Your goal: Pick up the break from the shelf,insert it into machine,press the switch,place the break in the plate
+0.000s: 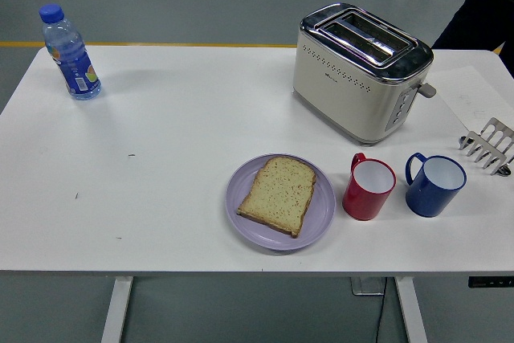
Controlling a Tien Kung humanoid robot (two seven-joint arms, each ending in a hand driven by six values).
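bread slice (pixel 279 194) flat on lilac plate (pixel 321 218), near cream toaster (pixel 345 90), rack (pixel 488 145) bare.

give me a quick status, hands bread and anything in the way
Neither robot hand in view. Bread slice flat on purple plate, toaster slots empty, rack empty. Red mug and blue mug sit right of plate.
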